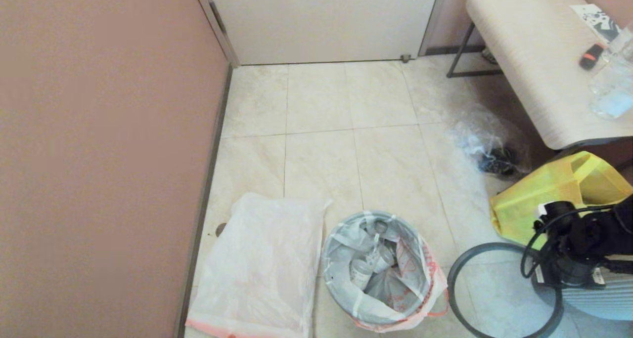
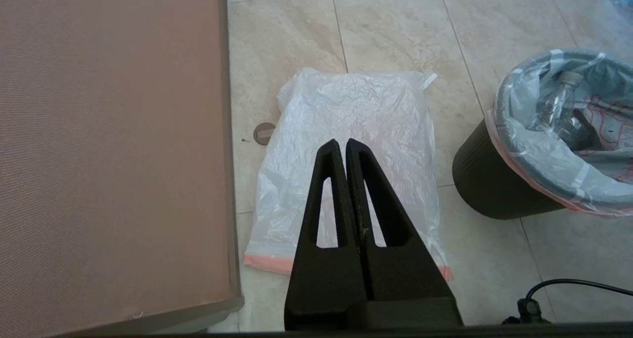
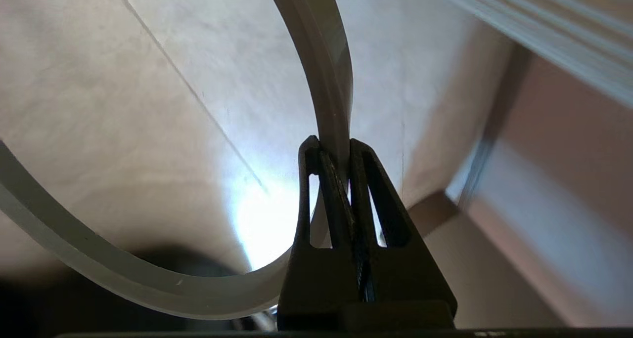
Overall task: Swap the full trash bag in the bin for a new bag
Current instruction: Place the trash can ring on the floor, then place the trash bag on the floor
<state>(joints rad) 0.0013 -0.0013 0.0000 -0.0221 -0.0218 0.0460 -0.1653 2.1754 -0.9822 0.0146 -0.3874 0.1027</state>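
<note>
The bin [image 2: 489,180] stands on the tiled floor, a small black bucket. The full trash bag [image 1: 381,274] sits in it, its mouth folded over the edge, with bottles and wrappers inside. The bin's grey ring [image 1: 457,278] is off and hangs to the right of the bin. My right gripper [image 3: 335,145] is shut on the ring [image 3: 326,56]. The new bag [image 1: 262,264] lies flat to the bin's left, with its pink band at the near end. My left gripper [image 2: 341,143] hovers above the new bag [image 2: 356,110], shut with nothing in it.
A pink wall [image 1: 99,155] runs close along the left, with a door [image 1: 321,17] ahead. At the right are a bench [image 1: 539,56], a yellow tote [image 1: 559,190], a clear bag with dark contents [image 1: 489,145] and a grey ribbed object [image 1: 603,293].
</note>
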